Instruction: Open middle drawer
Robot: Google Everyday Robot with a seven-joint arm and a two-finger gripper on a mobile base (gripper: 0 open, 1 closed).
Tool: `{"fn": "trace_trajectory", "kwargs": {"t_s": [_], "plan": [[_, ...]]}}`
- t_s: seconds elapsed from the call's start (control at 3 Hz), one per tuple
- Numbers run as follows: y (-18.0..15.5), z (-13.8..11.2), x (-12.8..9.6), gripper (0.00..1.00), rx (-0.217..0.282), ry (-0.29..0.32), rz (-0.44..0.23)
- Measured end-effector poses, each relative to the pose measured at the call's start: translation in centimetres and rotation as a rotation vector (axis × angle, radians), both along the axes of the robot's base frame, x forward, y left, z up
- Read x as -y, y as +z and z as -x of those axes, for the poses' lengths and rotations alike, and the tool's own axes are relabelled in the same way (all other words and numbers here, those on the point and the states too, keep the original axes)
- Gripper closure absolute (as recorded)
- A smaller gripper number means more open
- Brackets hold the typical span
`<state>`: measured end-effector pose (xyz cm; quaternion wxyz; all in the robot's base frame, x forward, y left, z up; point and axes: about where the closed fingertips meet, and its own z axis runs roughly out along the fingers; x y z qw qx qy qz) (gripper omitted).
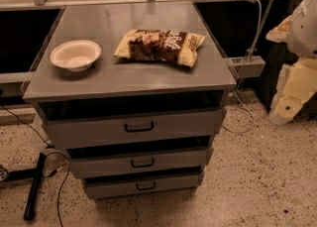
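The grey cabinet has three drawer fronts stacked one above the other. The middle drawer is the mid-sized front, with a small black bar handle at its centre. A dark gap runs above it. The widest front is above it and the narrowest front is below. My gripper is the cream-yellow part at the right edge, under the white arm. It hangs higher than the cabinet top, well to the right of the middle drawer's handle and touching nothing.
On the cabinet top lie a white bowl at the left and a chip bag in the middle. A black bar and cables lie on the speckled floor at the left. A cable and power strip hang behind at the right.
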<state>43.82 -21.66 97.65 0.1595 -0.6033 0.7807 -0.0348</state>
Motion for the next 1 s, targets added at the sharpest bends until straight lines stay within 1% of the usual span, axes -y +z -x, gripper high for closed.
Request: {"fn": "trace_trajectory", "kwargs": {"t_s": [0.33, 0.67, 1.0], "plan": [[0.0, 0.0, 0.0, 0.00, 0.000, 0.000, 0.000], [-0.5, 0.1, -0.6, 0.00, 0.023, 0.013, 0.010], [-2.3, 0.5, -1.4, 0.00, 0.074, 0.022, 0.022]]}}
